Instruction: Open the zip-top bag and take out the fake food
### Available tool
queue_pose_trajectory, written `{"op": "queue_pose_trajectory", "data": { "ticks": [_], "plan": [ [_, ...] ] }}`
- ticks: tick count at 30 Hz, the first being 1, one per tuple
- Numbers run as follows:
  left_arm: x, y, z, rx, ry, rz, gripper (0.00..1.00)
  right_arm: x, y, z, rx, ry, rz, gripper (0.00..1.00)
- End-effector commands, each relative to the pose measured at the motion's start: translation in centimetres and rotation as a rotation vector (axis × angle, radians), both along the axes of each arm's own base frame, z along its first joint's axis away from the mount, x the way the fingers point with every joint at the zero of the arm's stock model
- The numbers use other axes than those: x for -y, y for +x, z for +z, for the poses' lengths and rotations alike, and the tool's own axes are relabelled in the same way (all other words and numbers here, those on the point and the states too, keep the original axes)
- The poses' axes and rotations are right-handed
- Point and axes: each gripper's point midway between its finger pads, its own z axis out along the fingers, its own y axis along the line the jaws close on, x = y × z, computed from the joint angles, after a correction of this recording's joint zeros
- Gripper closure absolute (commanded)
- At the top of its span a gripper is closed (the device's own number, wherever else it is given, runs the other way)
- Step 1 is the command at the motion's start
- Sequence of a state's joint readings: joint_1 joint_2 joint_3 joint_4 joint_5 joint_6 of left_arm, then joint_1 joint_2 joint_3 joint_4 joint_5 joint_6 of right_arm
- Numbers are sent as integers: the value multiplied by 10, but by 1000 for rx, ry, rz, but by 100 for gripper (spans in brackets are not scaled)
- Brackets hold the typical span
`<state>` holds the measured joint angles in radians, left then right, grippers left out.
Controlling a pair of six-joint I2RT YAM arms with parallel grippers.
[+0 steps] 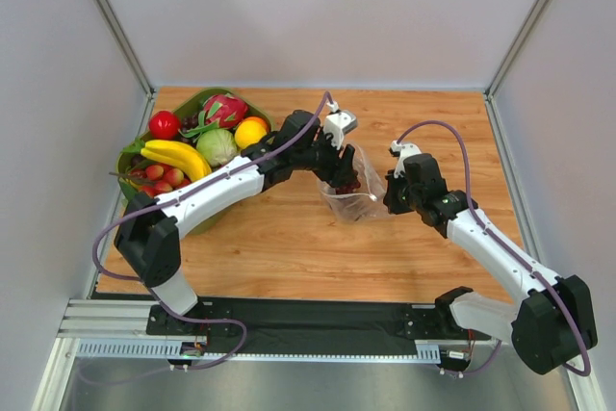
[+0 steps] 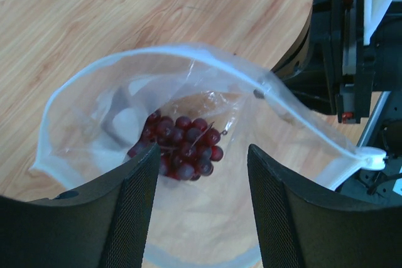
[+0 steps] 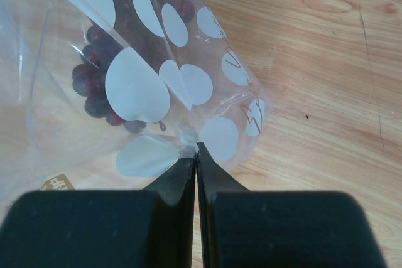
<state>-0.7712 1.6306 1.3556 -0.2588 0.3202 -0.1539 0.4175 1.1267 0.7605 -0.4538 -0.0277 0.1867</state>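
In the middle of the table, the bag stands with its mouth pulled into a wide oval, zip strip parted, and one bunch of grapes lies at the bottom. The mouth faces up, probably so an arm can reach straight down into it.

The right gripper is clamped tight on a puckered fold of the bag's film at its right side. This pinch seems meant to anchor the floppy plastic and hold the opening taut. The left gripper hangs over the mouth with its fingers apart, straddling the grapes from above and gripping nothing. I cannot tell whether its tips are already inside the rim.

At the table's far left sits the green bin, heaped with a banana, a lemon, a red fruit, a dragon fruit and a cabbage. It is well apart from the bag and looks like the drop-off place for what comes out.

As for writing, the bag shows pale dots and a few thin squiggles. A small tan label at its lower edge bears pale lettering too blurred to read.
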Motion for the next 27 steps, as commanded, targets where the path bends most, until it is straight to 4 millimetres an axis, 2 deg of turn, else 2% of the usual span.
{"op": "queue_pose_trajectory", "data": {
  "ticks": [1, 3, 5, 7, 12, 16, 27],
  "plan": [
    [29, 3, 17, 40, -74, -63, 36, -5, 8, 14, 40, 29, 1, 100],
    [33, 3, 6, 25, -51, -69, 36, -5, 8, 14, 41, 28, 0, 100],
    [33, 4, -14, 1, -4, -65, 36, -4, 8, 14, 41, 24, 2, 100],
    [30, 5, -30, -6, 40, -62, 36, -3, 8, 14, 41, 22, 0, 100],
    [17, -7, -64, -5, 139, -99, 33, -2, 6, 11, 37, 18, 2, 100],
    [20, -17, -85, -21, 166, -141, 27, -5, 7, 12, 35, 29, 6, 100],
    [24, -26, -136, -52, 281, -145, 23, -4, 6, 14, 40, 28, 4, 100]
  ]
}}
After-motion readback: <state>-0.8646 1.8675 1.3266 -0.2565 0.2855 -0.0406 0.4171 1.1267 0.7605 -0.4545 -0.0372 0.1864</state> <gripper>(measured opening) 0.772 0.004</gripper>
